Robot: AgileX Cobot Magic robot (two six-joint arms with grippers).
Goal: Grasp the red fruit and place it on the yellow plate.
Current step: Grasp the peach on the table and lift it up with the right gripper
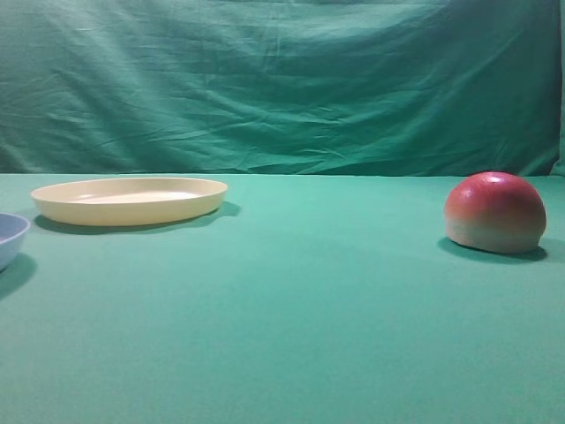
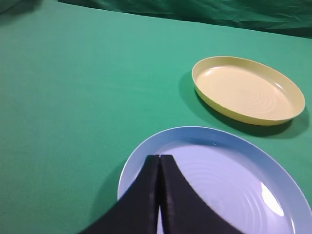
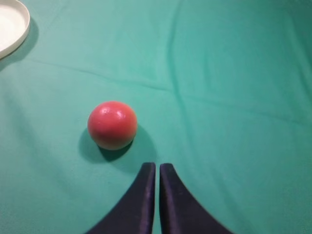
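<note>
The red fruit (image 1: 494, 212) rests on the green cloth at the right, red on top and pale at its base; from the right wrist it shows as a red ball (image 3: 112, 125). My right gripper (image 3: 157, 165) hovers some way in front and to the right of it, shut and holding nothing. The yellow plate (image 1: 130, 200) lies far left, bare inside; it also shows from the left wrist (image 2: 247, 89) and as a corner (image 3: 10, 27) in the right wrist view. My left gripper (image 2: 160, 157) is shut above the light blue dish. Neither gripper appears in the exterior high view.
A light blue dish (image 2: 229, 180) sits near the yellow plate, its edge visible at the far left (image 1: 11, 237). A green cloth covers the table, and a green curtain (image 1: 282, 84) hangs behind it.
</note>
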